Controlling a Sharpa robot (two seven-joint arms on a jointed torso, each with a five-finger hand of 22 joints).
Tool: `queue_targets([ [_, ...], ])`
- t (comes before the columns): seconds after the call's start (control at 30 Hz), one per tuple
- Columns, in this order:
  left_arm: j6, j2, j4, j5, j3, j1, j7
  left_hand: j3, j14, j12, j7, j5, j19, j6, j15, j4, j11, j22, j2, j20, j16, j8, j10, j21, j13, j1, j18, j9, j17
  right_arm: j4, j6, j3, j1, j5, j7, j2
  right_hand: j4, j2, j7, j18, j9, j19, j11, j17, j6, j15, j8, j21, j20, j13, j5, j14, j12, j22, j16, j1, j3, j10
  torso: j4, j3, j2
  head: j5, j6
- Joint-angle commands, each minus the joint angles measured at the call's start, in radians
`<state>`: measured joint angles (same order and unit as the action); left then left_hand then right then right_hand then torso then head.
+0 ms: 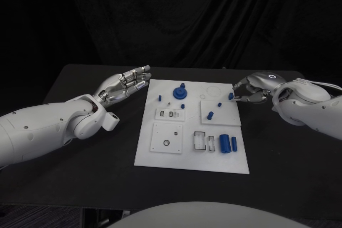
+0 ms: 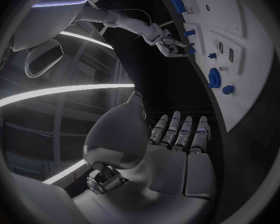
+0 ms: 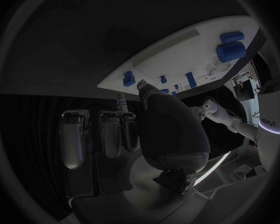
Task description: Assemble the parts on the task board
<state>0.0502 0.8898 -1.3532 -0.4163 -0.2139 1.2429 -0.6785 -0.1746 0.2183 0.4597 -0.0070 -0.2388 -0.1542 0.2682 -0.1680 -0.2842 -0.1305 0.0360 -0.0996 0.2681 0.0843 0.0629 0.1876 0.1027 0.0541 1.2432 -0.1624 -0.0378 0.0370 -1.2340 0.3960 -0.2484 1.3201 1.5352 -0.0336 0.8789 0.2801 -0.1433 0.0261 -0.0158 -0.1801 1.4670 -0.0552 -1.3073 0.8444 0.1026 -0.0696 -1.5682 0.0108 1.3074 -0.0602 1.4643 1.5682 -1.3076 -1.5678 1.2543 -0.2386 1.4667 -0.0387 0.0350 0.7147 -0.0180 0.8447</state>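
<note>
risk: the small blue peg at the right hand fingers may slip at the board edge; left hand fingers spread wide, idle.

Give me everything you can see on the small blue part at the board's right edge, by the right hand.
The small blue part is a short, matte, plastic-looking block standing at the right edge of the white task board, near its far corner. The right hand has its fingertips right at it; whether they pinch it or merely touch it cannot be told. It stands apart from the other parts.
</note>
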Motion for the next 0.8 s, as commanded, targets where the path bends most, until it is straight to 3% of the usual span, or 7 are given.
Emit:
queue_targets([
  [0.03, -0.006, 0.001, -0.002, -0.005, 0.001, -0.002, -0.037, -0.006, -0.007, -0.004, 0.001, -0.005, 0.009, -0.006, -0.001, 0.002, 0.000, -0.001, -0.007, 0.001, -0.005, -0.005, -0.008, -0.004, -0.001, 0.006, -0.012, 0.001, -0.001, 0.009, -0.016, 0.001, -0.006, 0.001, -0.004, -0.006, 0.002, -0.002, -0.004, 0.016, -0.001, 0.104, -0.002, -0.263, -0.001, -0.002, -0.001, -0.003, 0.004, 0.263, -0.003, 0.106, 0.003, -0.263, -0.003, 0.012, 0.003, 0.104, -0.0002, 0.0000, 0.000, -0.001, 0.002],
  [0.6, -0.010, 0.000, 0.000, -0.005, 0.001, -0.003, -0.036, -0.007, -0.006, -0.004, 0.002, -0.005, 0.008, -0.007, -0.003, 0.002, 0.000, -0.001, -0.007, 0.001, -0.005, -0.005, -0.008, -0.004, -0.001, 0.008, -0.011, 0.001, -0.001, 0.063, -0.020, 0.002, -0.020, 0.001, -0.015, -0.051, 0.004, 0.004, -0.001, 0.016, -0.005, 0.104, 0.000, -0.263, 0.013, -0.003, -0.007, -0.003, 0.004, 0.263, -0.017, 0.106, 0.003, -0.263, -0.003, 0.026, 0.002, 0.104, 0.0001, 0.0000, -0.002, -0.005, 0.006],
  [0.8, -0.011, -0.001, 0.001, -0.005, 0.001, -0.003, -0.036, -0.007, -0.006, -0.004, 0.002, -0.005, 0.008, -0.007, -0.003, 0.002, 0.000, -0.001, -0.007, 0.002, -0.005, -0.005, -0.008, -0.004, -0.001, 0.008, -0.011, 0.001, -0.001, 0.078, -0.023, 0.003, -0.021, 0.001, -0.014, -0.060, 0.001, 0.015, 0.001, 0.016, -0.008, 0.104, 0.002, -0.263, 0.019, -0.004, -0.006, -0.003, 0.006, 0.263, -0.062, 0.106, 0.003, -0.263, -0.003, 0.045, -0.002, 0.104, 0.0003, -0.0004, -0.001, -0.005, 0.005],
])
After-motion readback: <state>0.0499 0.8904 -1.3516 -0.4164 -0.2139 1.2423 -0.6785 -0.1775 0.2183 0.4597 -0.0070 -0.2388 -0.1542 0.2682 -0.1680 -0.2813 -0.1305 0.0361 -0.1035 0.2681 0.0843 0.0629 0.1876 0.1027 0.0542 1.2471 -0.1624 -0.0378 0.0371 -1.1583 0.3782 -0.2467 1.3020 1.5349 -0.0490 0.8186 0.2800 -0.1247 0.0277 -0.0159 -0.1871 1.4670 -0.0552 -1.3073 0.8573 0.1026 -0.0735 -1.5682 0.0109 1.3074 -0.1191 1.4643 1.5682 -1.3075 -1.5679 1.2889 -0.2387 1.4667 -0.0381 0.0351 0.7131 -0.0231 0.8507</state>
